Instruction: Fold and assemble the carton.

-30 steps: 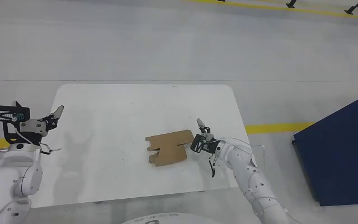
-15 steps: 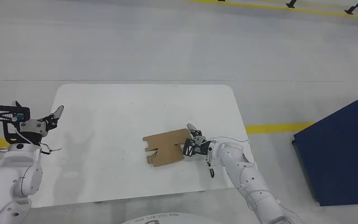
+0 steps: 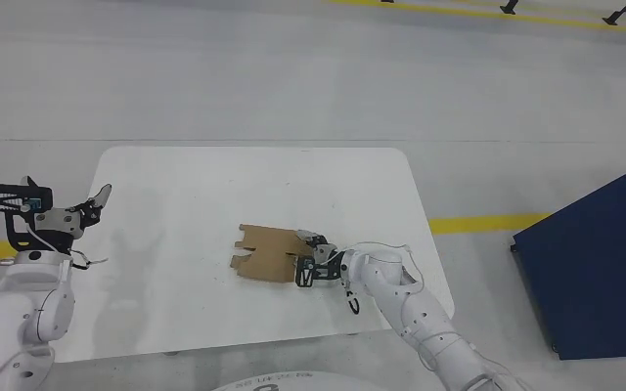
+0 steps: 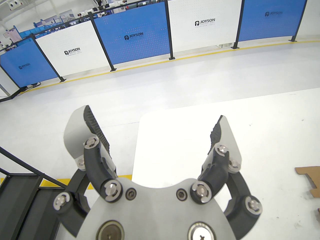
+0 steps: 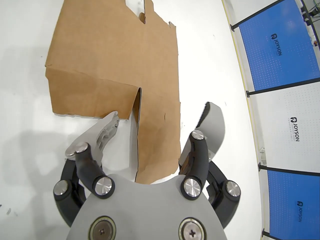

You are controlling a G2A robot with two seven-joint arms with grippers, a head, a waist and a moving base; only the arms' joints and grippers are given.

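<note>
On the desk (image 3: 196, 195), toward its near edge, the carton (image 5: 112, 51) lies flat with one flap between the spread fingers of the closing right hand (image 5: 161, 111), so a shallow pinch could skid or miscrease the sheet, since the open left hand (image 4: 155, 123) hovers well apart, bracing nothing.

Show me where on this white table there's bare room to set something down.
The widest bare patch of the table lies between the left pincer at its left edge and the carton. The far strip beyond the carton is free too. It is crowded at the near right, where the open right pincer straddles a carton flap.
</note>
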